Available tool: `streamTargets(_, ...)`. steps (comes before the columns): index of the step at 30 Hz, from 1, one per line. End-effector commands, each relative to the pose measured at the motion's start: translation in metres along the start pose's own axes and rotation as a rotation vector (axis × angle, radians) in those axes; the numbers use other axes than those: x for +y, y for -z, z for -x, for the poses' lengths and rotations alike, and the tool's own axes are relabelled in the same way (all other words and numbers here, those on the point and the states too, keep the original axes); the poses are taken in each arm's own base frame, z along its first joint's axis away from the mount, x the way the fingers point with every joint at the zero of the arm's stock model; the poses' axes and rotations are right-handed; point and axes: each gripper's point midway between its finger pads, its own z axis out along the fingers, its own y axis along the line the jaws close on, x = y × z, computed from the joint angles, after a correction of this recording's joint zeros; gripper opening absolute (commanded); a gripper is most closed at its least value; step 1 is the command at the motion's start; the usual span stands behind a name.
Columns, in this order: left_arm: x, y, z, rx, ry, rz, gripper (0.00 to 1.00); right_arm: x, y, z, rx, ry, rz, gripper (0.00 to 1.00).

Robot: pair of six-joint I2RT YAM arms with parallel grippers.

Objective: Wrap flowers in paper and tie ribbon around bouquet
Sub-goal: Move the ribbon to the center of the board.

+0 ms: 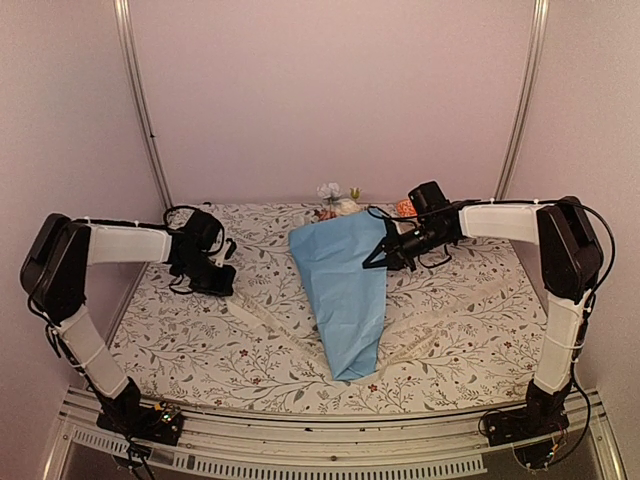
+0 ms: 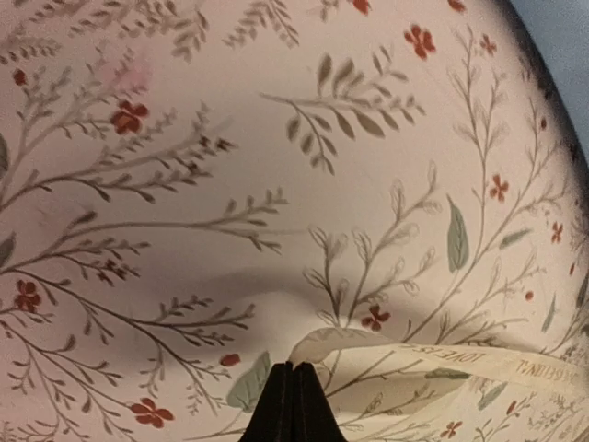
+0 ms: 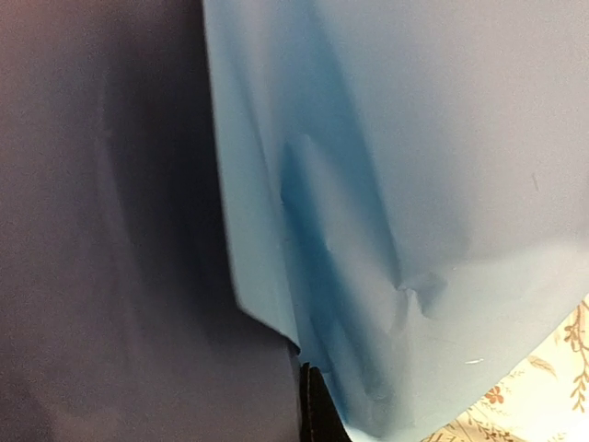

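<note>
While right gripper (image 1: 368, 262) pinches paper (image 1: 340, 285) shut mid-frame, left gripper (image 2: 294, 373) clamps ribbon (image 2: 442, 357): tying looks underway; next, draw ribbon across paper.

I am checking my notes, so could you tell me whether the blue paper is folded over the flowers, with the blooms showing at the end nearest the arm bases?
Not quite: the paper is folded over the flowers, but the blooms show at the far end, away from the arm bases. The top external view shows it.

High rear overview, close wrists, shared paper (image 1: 345, 290)
</note>
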Motion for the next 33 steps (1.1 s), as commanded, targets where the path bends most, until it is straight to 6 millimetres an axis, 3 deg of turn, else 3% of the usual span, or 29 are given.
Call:
streamTargets(1, 0.013, 0.027, 0.067, -0.217, 0.056, 0.030, 0.00, -0.039, -0.009, -0.002, -0.007, -0.024, -0.098, 0.00)
streamTargets(10, 0.083, 0.093, 0.126, -0.456, 0.195, 0.132, 0.00, -0.090, -0.022, -0.008, -0.001, -0.042, -0.225, 0.00)
streamTargets(12, 0.084, 0.106, 0.138, -0.503, 0.197, 0.124, 0.00, -0.099, -0.024, -0.009, 0.001, -0.048, -0.246, 0.02)
streamTargets(14, 0.060, 0.106, 0.146, -0.518, 0.165, 0.032, 0.00, -0.103, -0.025, -0.007, -0.006, -0.046, -0.261, 0.10)
streamTargets(16, 0.024, 0.097, 0.147, -0.499, 0.099, -0.042, 0.00, -0.105, -0.023, -0.004, -0.020, -0.042, -0.285, 0.23)
streamTargets(20, -0.077, 0.080, 0.137, -0.478, -0.078, -0.193, 0.00, -0.110, -0.016, 0.002, -0.056, -0.037, -0.344, 0.40)
streamTargets(23, -0.151, 0.078, 0.132, -0.465, -0.199, -0.320, 0.00, -0.115, -0.012, 0.005, -0.070, -0.039, -0.386, 0.45)
streamTargets(26, -0.211, 0.070, 0.123, -0.444, -0.326, -0.411, 0.00, -0.118, -0.007, 0.010, -0.090, -0.033, -0.430, 0.50)
streamTargets(29, -0.233, 0.037, 0.117, -0.366, -0.394, -0.391, 0.00, -0.122, 0.001, 0.020, -0.121, -0.025, -0.473, 0.57)
streamTargets(32, -0.233, -0.022, 0.105, -0.224, -0.414, -0.354, 0.00, -0.123, 0.008, 0.032, -0.154, -0.015, -0.496, 0.65)
streamTargets(33, -0.232, -0.031, 0.105, -0.199, -0.418, -0.337, 0.00, -0.125, 0.010, 0.036, -0.160, -0.014, -0.501, 0.68)
